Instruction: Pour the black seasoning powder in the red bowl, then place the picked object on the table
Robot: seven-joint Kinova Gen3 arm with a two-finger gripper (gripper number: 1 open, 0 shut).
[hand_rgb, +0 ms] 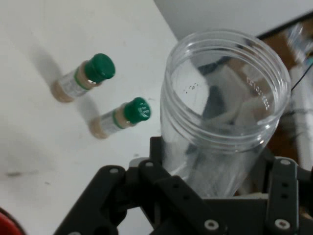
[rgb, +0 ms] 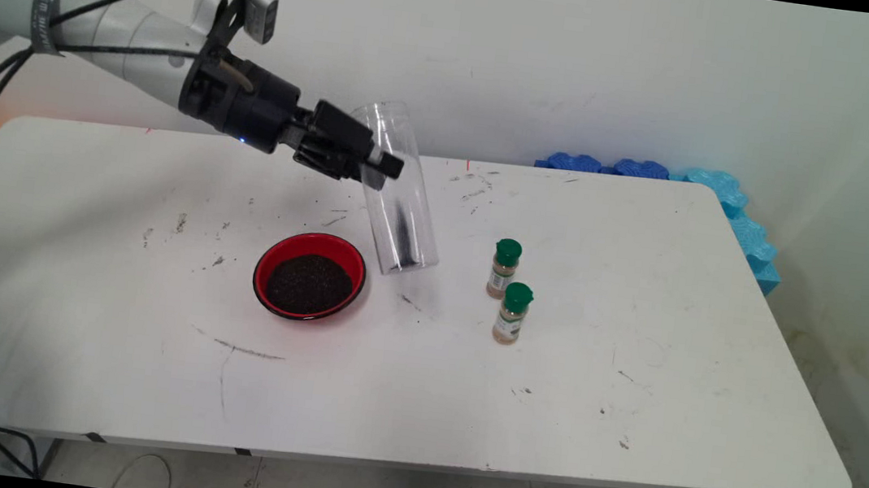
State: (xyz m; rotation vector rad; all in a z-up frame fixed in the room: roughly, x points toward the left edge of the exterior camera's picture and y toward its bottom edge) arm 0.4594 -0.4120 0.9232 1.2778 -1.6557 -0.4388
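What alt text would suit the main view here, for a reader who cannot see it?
A black two-finger end effector grips a tall clear plastic jar, tilted, a dark residue streak inside, above a white table. Beside its base sits a red round bowl of dark grains; two small green-capped spice bottles stand upright to the right.

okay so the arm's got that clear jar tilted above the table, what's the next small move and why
Probably lower the clear jar upright onto bare table. The end effector grips it tilted, open mouth up, only dark residue inside, while the red bowl already holds dark grains; the two spice bottles stand clear.
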